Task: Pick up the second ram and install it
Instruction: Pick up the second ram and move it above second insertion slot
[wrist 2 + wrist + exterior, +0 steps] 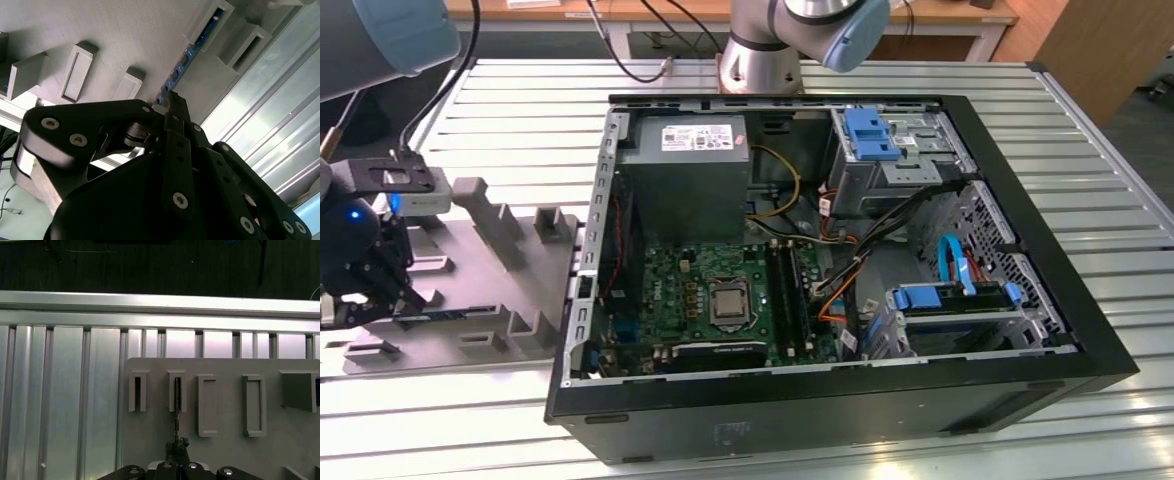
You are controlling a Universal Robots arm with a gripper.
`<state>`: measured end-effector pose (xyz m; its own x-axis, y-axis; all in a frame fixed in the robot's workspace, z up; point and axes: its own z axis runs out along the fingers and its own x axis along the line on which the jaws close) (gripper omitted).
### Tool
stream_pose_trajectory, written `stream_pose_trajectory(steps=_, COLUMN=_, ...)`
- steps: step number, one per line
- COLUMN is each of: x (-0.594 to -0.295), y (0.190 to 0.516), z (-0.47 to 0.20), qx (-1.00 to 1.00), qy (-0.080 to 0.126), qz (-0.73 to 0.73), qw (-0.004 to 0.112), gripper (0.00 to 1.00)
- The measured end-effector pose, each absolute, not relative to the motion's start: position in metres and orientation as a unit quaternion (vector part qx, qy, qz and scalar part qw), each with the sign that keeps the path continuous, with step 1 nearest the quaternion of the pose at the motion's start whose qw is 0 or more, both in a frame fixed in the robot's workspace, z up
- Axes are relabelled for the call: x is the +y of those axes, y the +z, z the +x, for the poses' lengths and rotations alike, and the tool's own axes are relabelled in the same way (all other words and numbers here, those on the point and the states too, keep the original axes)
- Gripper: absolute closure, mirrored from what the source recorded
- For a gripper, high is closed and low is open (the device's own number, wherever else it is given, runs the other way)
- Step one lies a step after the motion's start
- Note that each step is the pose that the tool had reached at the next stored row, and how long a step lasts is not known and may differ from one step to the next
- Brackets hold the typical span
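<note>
Grey plastic holder block (pixel 480 275) is where the second ram (pixel 189 54) is sat, stood on edge in its slots, so the pick-up step is judged to be in hand. The gripper (pixel 175 102) is set on the stick's near end, fingers drawn almost together and seemingly pinched on it. A straight pull out of the holder block is called for, no twisting. Actual pad contact is hidden by the gripper's own links, tbh. The ram's chips can't be made out.
</note>
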<state>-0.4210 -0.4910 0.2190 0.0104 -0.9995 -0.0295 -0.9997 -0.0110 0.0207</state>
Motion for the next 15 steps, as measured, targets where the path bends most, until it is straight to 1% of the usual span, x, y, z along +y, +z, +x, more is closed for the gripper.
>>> stream_pose_trajectory(steps=6, x=-0.4909, y=0.2187, z=-0.4209, qx=0.703, qy=0.018, qz=-0.711, qw=0.003, gripper=0.89)
stream_pose_trajectory(steps=7, x=-0.4909, y=0.2187, z=-0.4209, qx=0.703, qy=0.018, qz=-0.711, qw=0.003, gripper=0.83)
stream_pose_trajectory(steps=8, x=-0.4909, y=0.2187, z=-0.421, qx=0.703, qy=0.018, qz=-0.711, qw=0.003, gripper=0.83)
stream_pose_trajectory(steps=9, x=-0.4909, y=0.2187, z=-0.421, qx=0.703, qy=0.018, qz=-0.711, qw=0.003, gripper=0.76)
stream_pose_trajectory(steps=10, x=-0.4909, y=0.2186, z=-0.4209, qx=0.703, qy=0.018, qz=-0.711, qw=0.003, gripper=0.76)
stream_pose_trajectory(steps=11, x=-0.4909, y=0.2186, z=-0.421, qx=0.703, qy=0.018, qz=-0.711, qw=0.003, gripper=0.7)
stream_pose_trajectory(steps=15, x=-0.4909, y=0.216, z=-0.4215, qx=0.703, qy=0.017, qz=-0.711, qw=0.004, gripper=0.7)
